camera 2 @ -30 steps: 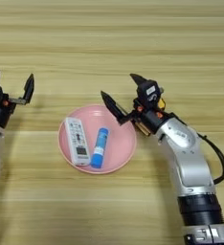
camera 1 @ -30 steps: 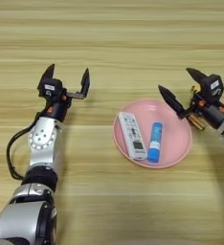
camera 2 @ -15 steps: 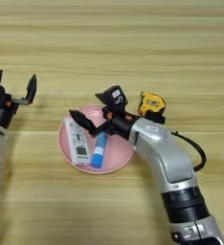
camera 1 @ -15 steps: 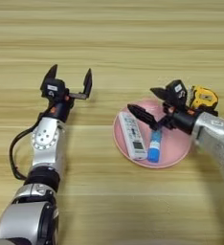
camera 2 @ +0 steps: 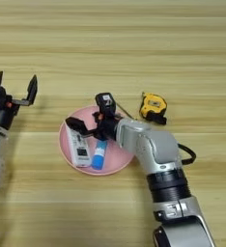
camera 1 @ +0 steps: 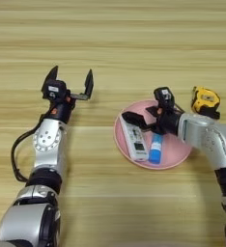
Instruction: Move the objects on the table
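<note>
Since a second ago I see my right arm has swung in from the plate's right side, and its gripper (camera 1: pixel 146 114) now hangs over the round pink plate (camera 1: pixel 175 161), where before it sat at the rim. The tape measure, hidden behind that arm earlier, now shows.

The wooden table (camera 1: pixel 113 43) fills both views. My right arm reaches across from the plate's right, forearm lying low and the wrist bent toward the plate's middle. Its two black fingers are spread wide, one stretched out over the top end of the white remote (camera 1: pixel 134 138), the other above the plate's inside; they hold nothing. My left arm stands well to the left of the plate, forearm running up from the near edge, and the left gripper (camera 1: pixel 70 81) is lifted with its fingers wide apart and empty.

The white remote lies inside the plate, on its left half, long axis slanting. The blue tube (camera 1: pixel 155 148) lies just beside it toward the plate's middle, also inside. The yellow-black tape measure (camera 1: pixel 205 101) sits on the table just beyond the plate's upper right rim.

The right eye view shows a thin dark stick (camera 2: pixel 126 112) between the plate and the tape measure, and my right arm down to the elbow; the left eye view shows the whole left arm instead.
</note>
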Controlling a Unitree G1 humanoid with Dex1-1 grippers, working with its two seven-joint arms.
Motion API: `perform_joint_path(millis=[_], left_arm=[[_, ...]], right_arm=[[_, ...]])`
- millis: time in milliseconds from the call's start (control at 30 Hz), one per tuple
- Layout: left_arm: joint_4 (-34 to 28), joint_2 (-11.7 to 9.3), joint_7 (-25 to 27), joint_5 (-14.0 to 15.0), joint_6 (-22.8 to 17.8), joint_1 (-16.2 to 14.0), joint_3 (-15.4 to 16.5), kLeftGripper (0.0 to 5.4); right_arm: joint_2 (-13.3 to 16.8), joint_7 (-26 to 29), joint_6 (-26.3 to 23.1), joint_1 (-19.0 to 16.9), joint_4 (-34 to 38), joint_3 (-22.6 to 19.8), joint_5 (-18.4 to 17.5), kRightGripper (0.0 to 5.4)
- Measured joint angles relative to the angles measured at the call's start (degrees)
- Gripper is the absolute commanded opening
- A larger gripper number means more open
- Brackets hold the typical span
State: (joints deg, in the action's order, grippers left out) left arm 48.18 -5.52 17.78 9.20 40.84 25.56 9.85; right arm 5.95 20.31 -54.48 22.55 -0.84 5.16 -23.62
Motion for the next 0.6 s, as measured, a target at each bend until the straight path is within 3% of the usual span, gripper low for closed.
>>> perform_joint_path(millis=[467, 600], left_arm=[[0.0, 0.4, -0.4, 0.0, 0.1, 0.0, -0.1, 5.4], [0.0, 0.4, -0.4, 0.0, 0.1, 0.0, -0.1, 5.4]], right_arm=[[0.0, 1.6, -1.2, 2.4, -4.0, 4.0, 1.6, 5.39], [-0.1, 2.6, -1.2, 3.0, -4.5, 5.5, 1.8, 4.88]])
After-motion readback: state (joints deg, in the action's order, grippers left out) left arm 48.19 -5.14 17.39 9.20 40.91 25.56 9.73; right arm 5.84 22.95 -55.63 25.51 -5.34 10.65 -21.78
